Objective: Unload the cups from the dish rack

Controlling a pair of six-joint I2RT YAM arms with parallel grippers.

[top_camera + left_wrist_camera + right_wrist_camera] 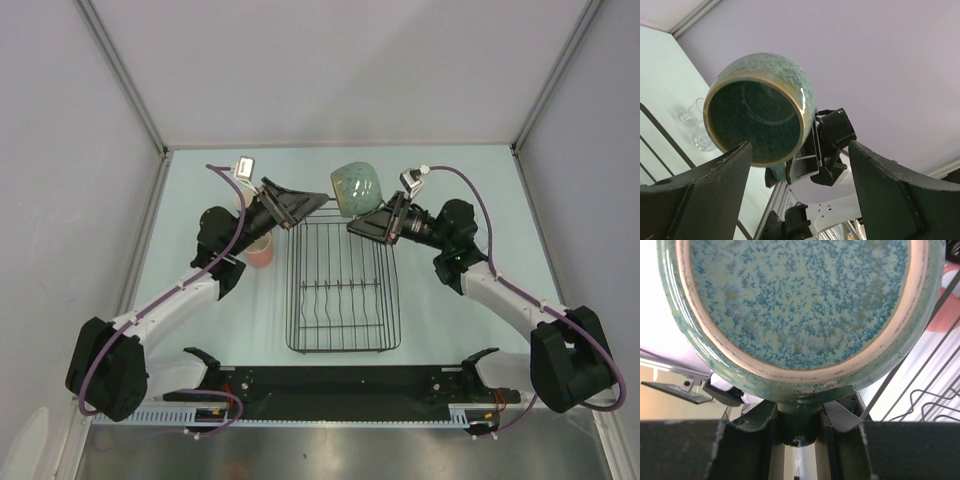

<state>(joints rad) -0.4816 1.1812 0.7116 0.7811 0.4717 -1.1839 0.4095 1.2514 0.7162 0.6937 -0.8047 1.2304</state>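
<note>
A wide pale-green speckled cup (355, 187) hangs in the air over the far end of the black wire dish rack (345, 290). My right gripper (364, 223) is shut on the cup's handle (799, 416), and the cup's underside (800, 300) fills the right wrist view. My left gripper (312, 208) is open just left of the cup. In the left wrist view the cup's dark mouth (757, 112) faces me above the left finger (705, 195), with nothing between the fingers. A pink mug (259, 251) stands on the table under my left arm.
Two clear glass tumblers (692, 127) stand on the table to the right of the rack. The rack's bars (935, 390) lie below the cup on the right. Grey walls close in the table on three sides.
</note>
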